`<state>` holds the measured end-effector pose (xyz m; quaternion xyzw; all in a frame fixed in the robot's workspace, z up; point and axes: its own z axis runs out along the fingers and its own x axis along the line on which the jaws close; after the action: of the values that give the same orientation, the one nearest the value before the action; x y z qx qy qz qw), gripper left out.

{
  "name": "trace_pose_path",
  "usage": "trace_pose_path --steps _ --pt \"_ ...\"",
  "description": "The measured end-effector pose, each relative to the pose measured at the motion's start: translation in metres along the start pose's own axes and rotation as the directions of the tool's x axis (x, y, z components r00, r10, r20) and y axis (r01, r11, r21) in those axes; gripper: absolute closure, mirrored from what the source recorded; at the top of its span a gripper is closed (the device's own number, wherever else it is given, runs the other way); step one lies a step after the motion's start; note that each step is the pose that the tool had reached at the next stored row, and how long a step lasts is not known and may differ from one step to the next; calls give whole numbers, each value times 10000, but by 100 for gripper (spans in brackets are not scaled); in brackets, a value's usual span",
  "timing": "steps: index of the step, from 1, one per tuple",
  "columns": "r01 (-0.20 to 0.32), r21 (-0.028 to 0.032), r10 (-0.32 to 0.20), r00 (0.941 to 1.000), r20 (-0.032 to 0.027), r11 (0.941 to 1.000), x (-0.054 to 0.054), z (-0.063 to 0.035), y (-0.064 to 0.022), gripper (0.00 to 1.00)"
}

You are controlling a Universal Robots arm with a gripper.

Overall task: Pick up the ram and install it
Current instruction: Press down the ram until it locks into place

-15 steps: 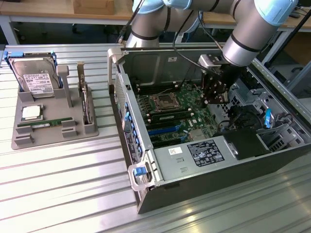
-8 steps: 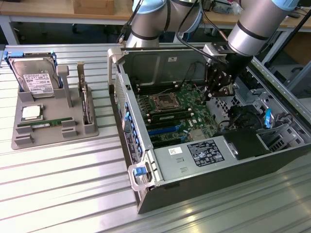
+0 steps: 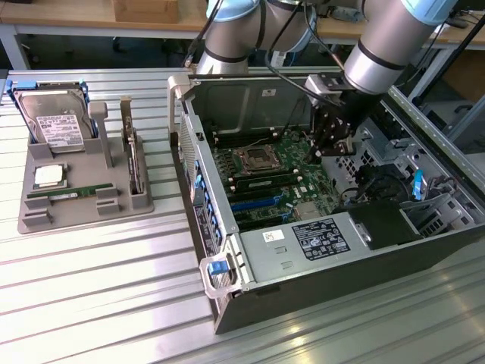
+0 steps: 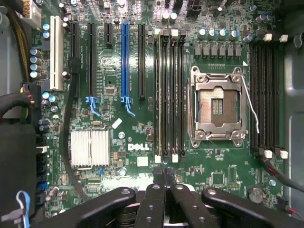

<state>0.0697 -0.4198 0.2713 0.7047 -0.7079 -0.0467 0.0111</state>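
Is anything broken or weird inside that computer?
Nothing looks broken. The odd bit is the processor socket on the motherboard: it sits empty, and its thin wire lever stands unlatched alongside. The processor chip waits outside in the grey holder, near a ram stick.

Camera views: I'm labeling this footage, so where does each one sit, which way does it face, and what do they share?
Exterior view: off the arm, above the bench, looking down at the open computer case, the gray parts tray with a ram at its left, and the arm with its gripper inside the case.
Wrist view: on the wrist, facing straight down at the motherboard; the gripper, jaws shut, shows.
Shared: motherboard, empty processor socket and gripper.
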Motion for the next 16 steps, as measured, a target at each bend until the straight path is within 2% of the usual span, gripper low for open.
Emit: trace_pose_path --steps 4,6,8,14,16 --pt "0 0 0 10000 0 10000 2 140 38 90" --pt "0 0 0 10000 0 10000 -31 213 39 90" --pt "0 0 0 10000 -1 10000 -28 297 84 90" --pt "19 -3 -19 10000 -9 10000 -21 418 91 90" --pt "27 1 -27 10000 -3 10000 -21 422 90 90"
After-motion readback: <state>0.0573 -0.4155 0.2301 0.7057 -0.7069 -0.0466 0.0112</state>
